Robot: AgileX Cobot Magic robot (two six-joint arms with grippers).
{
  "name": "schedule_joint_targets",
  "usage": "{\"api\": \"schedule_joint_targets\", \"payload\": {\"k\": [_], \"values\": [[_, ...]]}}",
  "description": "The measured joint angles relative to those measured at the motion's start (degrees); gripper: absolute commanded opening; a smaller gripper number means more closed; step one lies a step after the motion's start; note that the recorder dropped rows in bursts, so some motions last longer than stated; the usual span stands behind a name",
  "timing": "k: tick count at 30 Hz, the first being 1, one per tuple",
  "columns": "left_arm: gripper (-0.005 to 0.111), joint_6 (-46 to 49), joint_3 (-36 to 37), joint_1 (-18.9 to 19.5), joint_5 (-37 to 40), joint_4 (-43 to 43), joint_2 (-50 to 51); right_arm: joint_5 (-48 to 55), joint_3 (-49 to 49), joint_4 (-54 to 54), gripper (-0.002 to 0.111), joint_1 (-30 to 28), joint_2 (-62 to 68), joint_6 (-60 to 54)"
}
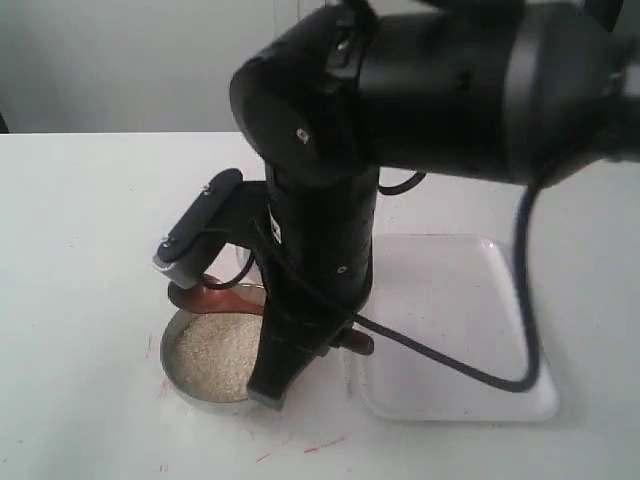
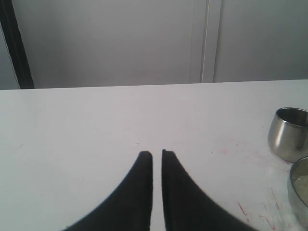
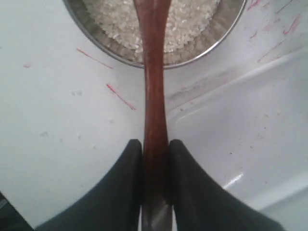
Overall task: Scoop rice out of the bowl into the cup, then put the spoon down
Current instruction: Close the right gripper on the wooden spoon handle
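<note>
Right gripper (image 3: 155,143) clamped on spoon (image 3: 154,72) handle over bowl (image 3: 103,43) of rice (image 3: 115,19), left gripper (image 2: 157,153) pressed together, cup (image 2: 288,132) nearby

My left gripper (image 2: 157,154) hangs over the white table (image 2: 72,134). Its two black fingers (image 2: 142,166) stand almost together, with only a thin slit between them and nothing held there. Off to one side stands the cup (image 2: 288,132), upright and shiny. Just beside it, a part of the bowl (image 2: 294,195) shows at the edge of the picture, with a little rice (image 2: 303,182) inside. Some red marks (image 2: 240,208) lie on the table near both. Behind the table is a pale wall (image 2: 106,43) with a dark strip (image 2: 17,43) at one end.
</note>
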Motion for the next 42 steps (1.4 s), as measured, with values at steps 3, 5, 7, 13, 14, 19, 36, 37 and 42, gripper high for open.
{"api": "schedule_joint_targets", "payload": {"k": [3,5,7,13,14,19,36,37,42], "values": [[0.014,0.0,0.0,0.0,0.0,0.0,0.0,0.0,0.0,-2.6,0.0,4.0,-4.3,2.4],[0.014,0.0,0.0,0.0,0.0,0.0,0.0,0.1,0.0,-6.3,0.0,7.4,-6.5,6.7],[0.014,0.0,0.0,0.0,0.0,0.0,0.0,0.1,0.0,-11.1,0.0,11.4,-8.3,11.1],[0.014,0.0,0.0,0.0,0.0,0.0,0.0,0.1,6.9,-28.9,0.0,19.9,-6.7,20.6],[0.014,0.0,0.0,0.0,0.0,0.0,0.0,0.1,8.8,-31.5,0.0,19.9,-5.9,21.7],[0.014,0.0,0.0,0.0,0.0,0.0,0.0,0.3,17.6,-43.3,0.0,19.9,-1.0,25.1],[0.014,0.0,0.0,0.0,0.0,0.0,0.0,0.0,20.4,-60.0,0.0,14.2,7.4,26.5],[0.014,0.0,0.0,0.0,0.0,0.0,0.0,0.0,20.4,-60.0,0.0,14.2,7.5,26.5],[0.014,0.0,0.0,0.0,0.0,0.0,0.0,-0.7,20.4,-60.1,0.0,14.2,9.6,26.4]]}}
